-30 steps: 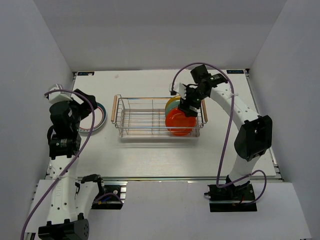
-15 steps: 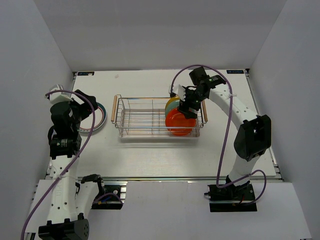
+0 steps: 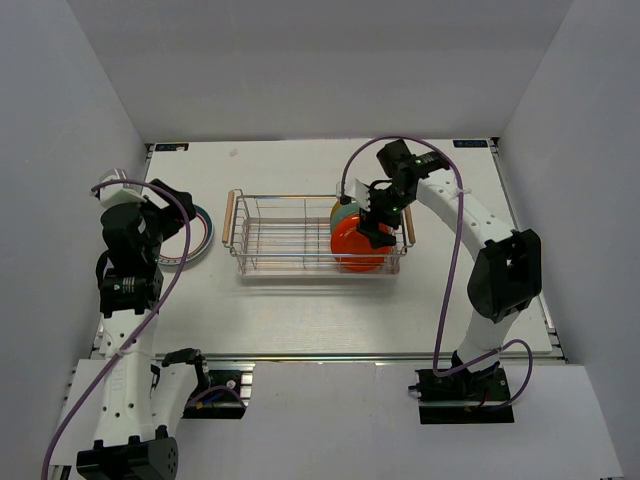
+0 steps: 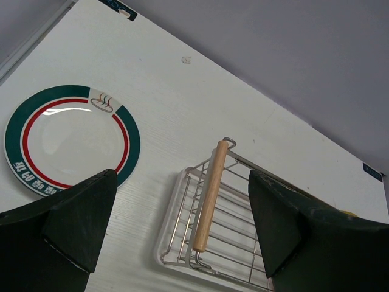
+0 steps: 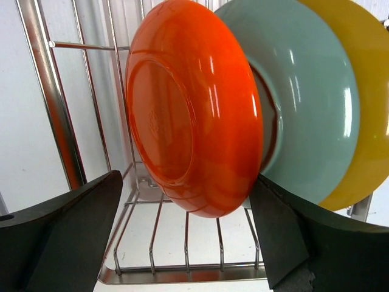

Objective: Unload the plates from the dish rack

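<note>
Top external view: the dish rack (image 3: pixel 318 236) sits mid-tabletop (image 3: pixel 300 310), long side running left to right. We note three small plates on edge at its right end. The rest of the rack holds nothing.

Right wrist view: the orange plate (image 5: pixel 194 109) stands nearest the camera, underside toward us. The teal plate (image 5: pixel 310 115) is just behind it and the yellow plate (image 5: pixel 371 91) behind that, all leaning the same way and overlapping. The right tool (image 5: pixel 185 219) has its jaws spread wide. One finger is on each side of the orange plate's lower edge, so that plate lies between them. We cannot tell whether either finger touches it.

Left wrist view: the left tool (image 4: pixel 181 176) is also spread wide and grips nothing. It hangs above the tabletop. A white plate with a dark green rim and a red ring (image 4: pixel 70 139) lies flat on the tabletop under its left finger. The rack's left wooden handle (image 4: pixel 208 194) shows between the fingers. That plate is near the rack but apart from it.
</note>
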Available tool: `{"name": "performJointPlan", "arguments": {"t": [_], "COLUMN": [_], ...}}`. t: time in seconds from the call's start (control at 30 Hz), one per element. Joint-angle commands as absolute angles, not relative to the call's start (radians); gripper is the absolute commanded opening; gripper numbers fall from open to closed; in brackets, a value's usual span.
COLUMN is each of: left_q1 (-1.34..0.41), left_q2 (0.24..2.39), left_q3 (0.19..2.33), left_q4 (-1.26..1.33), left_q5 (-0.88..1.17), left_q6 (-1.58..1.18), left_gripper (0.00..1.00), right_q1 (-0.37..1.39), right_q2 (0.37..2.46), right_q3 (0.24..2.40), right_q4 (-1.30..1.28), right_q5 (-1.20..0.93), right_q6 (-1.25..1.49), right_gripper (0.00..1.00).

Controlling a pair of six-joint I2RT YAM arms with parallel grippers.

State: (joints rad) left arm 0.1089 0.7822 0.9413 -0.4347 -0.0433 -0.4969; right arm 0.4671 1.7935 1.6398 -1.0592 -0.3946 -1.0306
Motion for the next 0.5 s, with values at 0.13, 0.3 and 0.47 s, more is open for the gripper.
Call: {"name": "performJointPlan", "arguments": {"t": [0.13,0.3,0.47], "left_q1": [0.107,0.107,0.107], "left_q2": [0.785,0.784,0.793], "left_q3": [0.94,0.937,0.933], "left_q4": [-0.43,-0.425,-0.417], "left_q5": [-0.031,-0.031,-0.017], "left_q6": [-0.488,-0.488,-0.489], "left_gripper": [0.98,0.98,0.98], "right_q1": [0.471,0.471,0.474], "right_q2": [1.779,1.779,1.758], "right_q3": [1.651,1.664,1.661], "right_q4": [-1.061,-1.115,-1.169], "right_q5": [-0.442,-0.48,-0.517], "right_q6": [-1.014,-1.066,-1.107], "right_gripper": [0.89,0.87,0.86]}}
